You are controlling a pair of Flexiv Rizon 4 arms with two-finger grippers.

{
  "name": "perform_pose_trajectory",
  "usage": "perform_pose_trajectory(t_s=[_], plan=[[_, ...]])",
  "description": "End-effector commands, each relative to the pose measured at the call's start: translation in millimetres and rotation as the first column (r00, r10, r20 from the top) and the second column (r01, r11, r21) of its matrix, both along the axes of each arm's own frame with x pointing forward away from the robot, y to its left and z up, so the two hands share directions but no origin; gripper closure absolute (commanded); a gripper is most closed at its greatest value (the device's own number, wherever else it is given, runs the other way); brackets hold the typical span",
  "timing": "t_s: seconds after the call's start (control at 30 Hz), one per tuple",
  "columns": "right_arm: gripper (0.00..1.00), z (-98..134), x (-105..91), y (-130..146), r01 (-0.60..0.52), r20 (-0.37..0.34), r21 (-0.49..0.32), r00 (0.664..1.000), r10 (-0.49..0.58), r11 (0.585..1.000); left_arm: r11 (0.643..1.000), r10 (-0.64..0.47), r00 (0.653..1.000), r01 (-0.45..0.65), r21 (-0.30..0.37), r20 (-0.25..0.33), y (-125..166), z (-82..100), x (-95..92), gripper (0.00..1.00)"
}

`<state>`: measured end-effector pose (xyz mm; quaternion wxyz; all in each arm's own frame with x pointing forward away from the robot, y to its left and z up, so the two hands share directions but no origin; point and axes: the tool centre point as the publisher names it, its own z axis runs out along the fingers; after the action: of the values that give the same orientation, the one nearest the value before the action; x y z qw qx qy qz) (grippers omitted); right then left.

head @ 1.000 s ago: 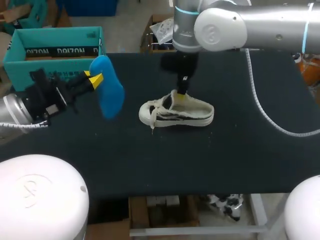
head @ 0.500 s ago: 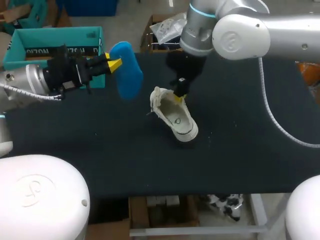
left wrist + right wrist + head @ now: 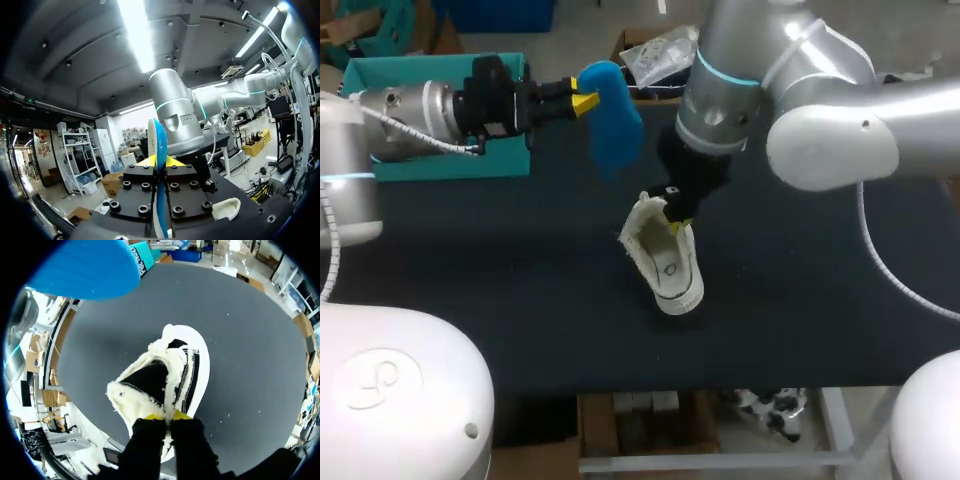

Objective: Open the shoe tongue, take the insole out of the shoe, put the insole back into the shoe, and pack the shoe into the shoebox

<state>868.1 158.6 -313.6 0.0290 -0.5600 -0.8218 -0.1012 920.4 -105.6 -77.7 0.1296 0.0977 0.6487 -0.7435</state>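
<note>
Far left of the shoe (image 3: pixel 665 262), the open teal shoebox (image 3: pixel 470 165) stands at the back of the table (image 3: pixel 820 300). Just behind and left of the shoe, raised in the air, the left gripper (image 3: pixel 582 102) is clamped on one end of the blue insole (image 3: pixel 616 128). The shoe itself rests mid-table, and the right gripper (image 3: pixel 674 212) pinches its fleecy rim from above, fingers closed on it.
</note>
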Motion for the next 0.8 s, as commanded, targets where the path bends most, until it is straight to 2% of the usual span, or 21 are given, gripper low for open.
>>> perform_pose_trajectory(t_s=[0.03, 0.17, 0.37, 0.53, 0.8], plan=[[1.00, -3.1, -5.6, 0.1, 0.057, 0.245, 0.084, 0.966, -0.077, 0.995, 0.981, -0.194, 0.981, 0.193, 0.034, 0.024, -4.9, -1.5, 14.3, 1.00], [1.00, -7.2, -0.4, -1.6, 0.081, 0.294, 0.084, 0.950, -0.102, 0.993, 0.980, -0.195, 0.980, 0.194, 0.046, 0.024, -5.2, 1.1, 18.8, 1.00], [1.00, -24.0, 9.8, -4.6, 0.123, 0.319, 0.087, 0.937, -0.145, 0.989, 0.982, -0.181, 0.983, 0.179, 0.056, 0.027, -1.3, -0.6, 21.6, 1.00], [1.00, -32.5, 9.8, -8.7, 0.141, 0.342, 0.109, 0.924, -0.171, 0.984, 0.981, -0.184, 0.983, 0.183, 0.061, 0.011, -0.8, -3.9, 26.7, 1.00], [1.00, -32.4, 6.7, -22.7, 0.171, 0.347, 0.098, 0.917, -0.195, 0.980, 0.981, -0.186, 0.983, 0.185, 0.059, 0.007, 0.0, -7.4, 26.8, 1.00]])
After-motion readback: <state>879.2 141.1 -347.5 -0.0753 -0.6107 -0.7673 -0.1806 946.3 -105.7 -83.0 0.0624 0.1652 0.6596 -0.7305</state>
